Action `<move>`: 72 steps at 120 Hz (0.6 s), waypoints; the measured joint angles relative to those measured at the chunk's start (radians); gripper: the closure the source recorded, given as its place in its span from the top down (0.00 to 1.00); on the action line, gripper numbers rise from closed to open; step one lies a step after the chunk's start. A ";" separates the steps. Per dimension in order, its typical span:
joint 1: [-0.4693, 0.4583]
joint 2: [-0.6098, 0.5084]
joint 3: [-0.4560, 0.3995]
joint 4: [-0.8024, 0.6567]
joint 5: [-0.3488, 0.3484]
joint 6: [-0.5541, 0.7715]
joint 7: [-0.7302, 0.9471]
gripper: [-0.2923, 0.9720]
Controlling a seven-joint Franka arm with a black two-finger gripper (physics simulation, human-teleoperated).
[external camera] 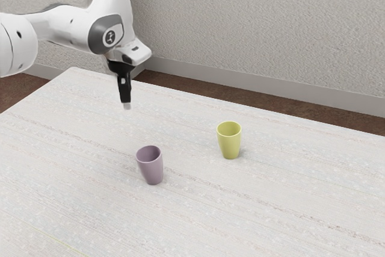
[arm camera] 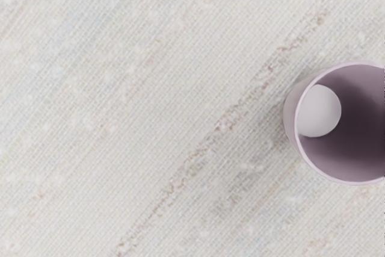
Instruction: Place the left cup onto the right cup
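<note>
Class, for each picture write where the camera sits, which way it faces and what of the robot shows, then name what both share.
Exterior view: beside the table, facing across it toward the wall; shows the arm, gripper, purple cup, yellow-green cup.
Wrist view: riding on the arm, looking down into the purple cup.
Shared: purple cup, table.

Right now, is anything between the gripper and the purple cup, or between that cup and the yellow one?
Nothing visible is in the way. The gripper hangs in the air, up and to the exterior view's left of the purple cup. Bare table lies between that cup and the yellow cup.
</note>
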 joint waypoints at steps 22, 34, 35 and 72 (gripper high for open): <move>-0.015 -0.013 -0.010 -0.069 0.001 0.036 -0.021 0.77; -0.016 -0.014 -0.015 -0.095 0.004 0.047 -0.033 0.77; -0.016 -0.014 -0.015 -0.097 0.004 0.049 -0.034 0.77; -0.020 0.003 -0.031 -0.138 0.010 0.092 -0.060 0.77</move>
